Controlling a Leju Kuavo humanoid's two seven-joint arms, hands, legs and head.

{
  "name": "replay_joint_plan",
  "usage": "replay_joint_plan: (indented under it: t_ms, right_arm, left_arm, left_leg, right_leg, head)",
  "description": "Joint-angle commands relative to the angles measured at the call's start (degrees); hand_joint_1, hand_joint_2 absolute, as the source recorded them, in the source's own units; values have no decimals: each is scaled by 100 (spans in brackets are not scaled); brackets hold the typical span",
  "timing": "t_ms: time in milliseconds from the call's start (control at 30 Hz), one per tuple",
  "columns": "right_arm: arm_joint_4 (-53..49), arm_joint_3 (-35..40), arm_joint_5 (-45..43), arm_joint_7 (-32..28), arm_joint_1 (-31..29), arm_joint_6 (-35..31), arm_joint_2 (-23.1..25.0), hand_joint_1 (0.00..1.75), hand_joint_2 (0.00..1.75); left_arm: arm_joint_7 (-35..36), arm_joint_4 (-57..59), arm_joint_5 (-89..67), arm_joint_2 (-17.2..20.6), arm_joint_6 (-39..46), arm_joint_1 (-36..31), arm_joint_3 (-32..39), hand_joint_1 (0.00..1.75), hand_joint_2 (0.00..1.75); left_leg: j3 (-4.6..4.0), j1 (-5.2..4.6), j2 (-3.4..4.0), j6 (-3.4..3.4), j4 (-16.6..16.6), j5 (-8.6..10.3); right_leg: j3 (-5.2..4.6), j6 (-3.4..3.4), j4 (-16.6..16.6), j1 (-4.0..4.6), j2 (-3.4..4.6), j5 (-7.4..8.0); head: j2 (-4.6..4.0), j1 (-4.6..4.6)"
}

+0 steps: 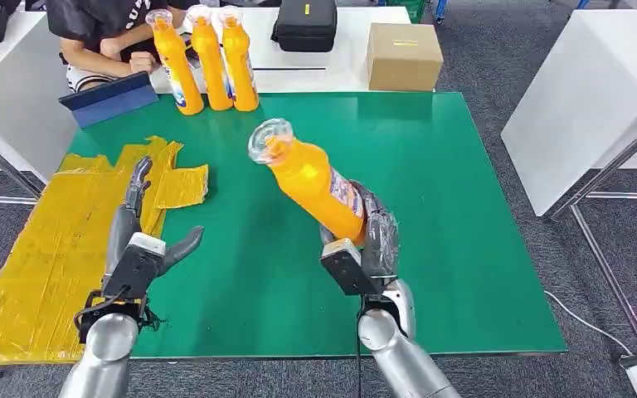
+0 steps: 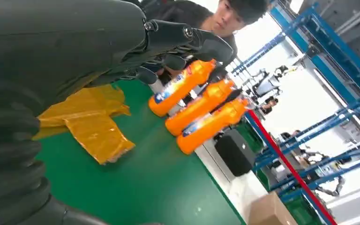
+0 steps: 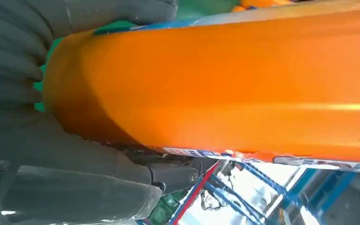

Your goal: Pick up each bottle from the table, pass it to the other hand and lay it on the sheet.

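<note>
My right hand (image 1: 373, 240) grips an orange bottle (image 1: 307, 178) by its lower body above the green table, the clear cap tilted up and to the left. The same bottle (image 3: 225, 84) crosses the right wrist view, with dark fingers (image 3: 65, 18) wrapped round it. My left hand (image 1: 143, 232) hovers open over the table's left part, fingers stretched toward the yellow sheet (image 1: 58, 240). Three more orange bottles (image 1: 207, 58) stand upright in a row at the table's far edge; they appear as bottles (image 2: 197, 108) past my left fingers (image 2: 187, 40).
A person sits behind the far left corner beside a blue tablet case (image 1: 108, 99). A black bag (image 1: 305, 25) and a cardboard box (image 1: 404, 56) rest on the white table beyond. A white table (image 1: 581, 108) stands to the right. Green mat (image 1: 464, 207) lies bare at right.
</note>
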Motion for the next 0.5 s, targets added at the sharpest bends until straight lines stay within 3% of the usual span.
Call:
replay_joint_plan:
  t_ms: [33, 200, 333, 500]
  right_arm:
    - [76, -219, -130, -62, -193, -43, 82, 175, 175]
    - [99, -207, -493, -210, -221, 26, 111, 175, 175]
    - [829, -145, -1946, -631, -721, 669, 314, 175, 175]
    - [1212, 99, -2217, -1318, -1038, 427, 349, 175, 175]
  left_arm:
    - [56, 540, -6, 21, -33, -381, -177, 0, 175]
    - [74, 565, -16, 69, -68, -418, -249, 0, 175]
    - [238, 1137, 286, 137, -500, -971, -766, 0, 175]
    - [192, 1904, 1212, 181, -1132, -1506, -1162, 0, 175]
  left_leg:
    - [7, 1, -4, -10, -1, -3]
    - [12, 3, -10, -16, 1, -7]
    - [-2, 1, -11, -13, 5, -2]
    - [0, 2, -15, -13, 1, 3]
  right_leg:
    - [10, -2, -1, 0, -9, -5]
    - [17, -4, -1, 3, -15, -10]
    - [7, -3, 5, 1, -14, -5]
    - [10, -4, 1, 1, -18, -2]
  head:
    - [0, 0]
    - [0, 0]
    - [0, 0]
    - [0, 0]
